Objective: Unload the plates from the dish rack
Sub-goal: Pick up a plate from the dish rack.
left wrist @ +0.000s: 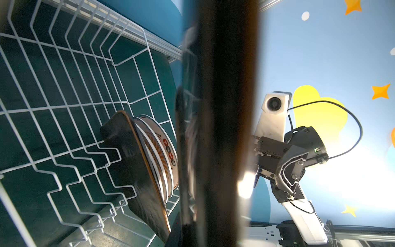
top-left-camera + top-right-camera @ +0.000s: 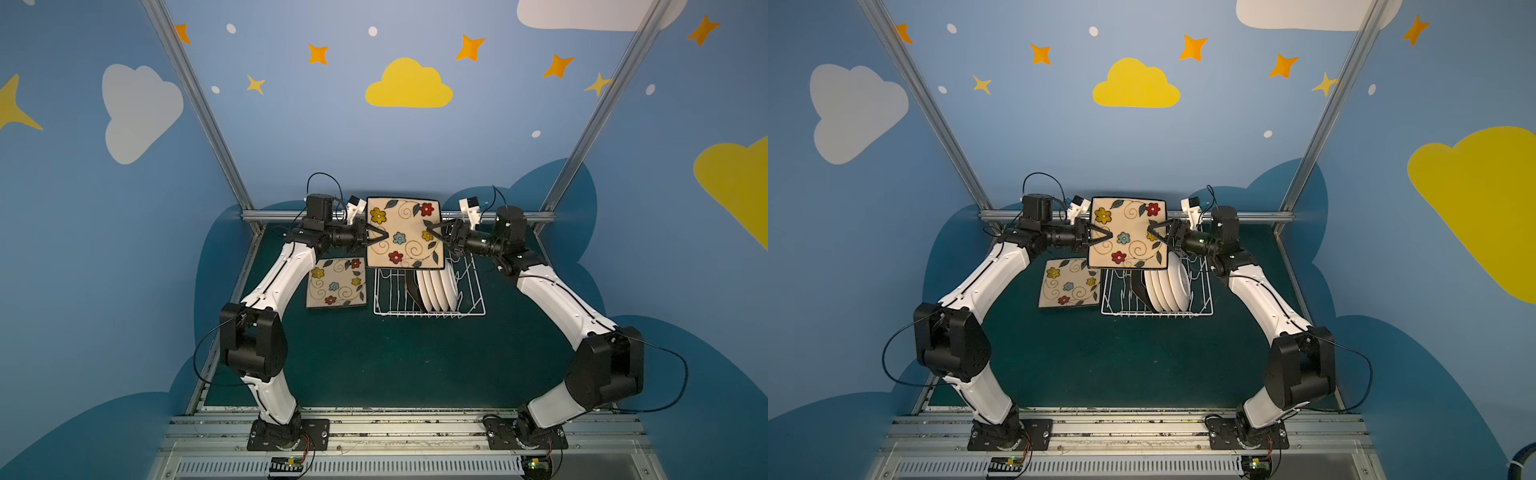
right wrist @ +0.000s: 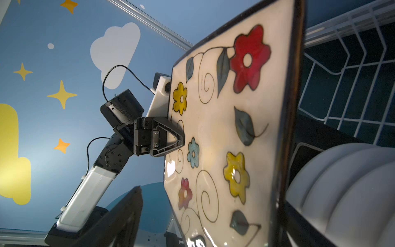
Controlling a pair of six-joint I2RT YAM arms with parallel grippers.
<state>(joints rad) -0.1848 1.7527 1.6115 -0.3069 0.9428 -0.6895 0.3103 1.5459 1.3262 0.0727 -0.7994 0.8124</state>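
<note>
The left gripper [image 2: 384,236] clamped the square plate [image 2: 405,220] by its left rim; the right gripper [image 2: 430,231] gaped. Glazed: probably slick, breakable.

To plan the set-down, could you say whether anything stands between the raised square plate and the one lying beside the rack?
Nothing visible lies between the raised plate and the flat plate. The right gripper, jaws open, straddles the raised plate's right edge.
</note>
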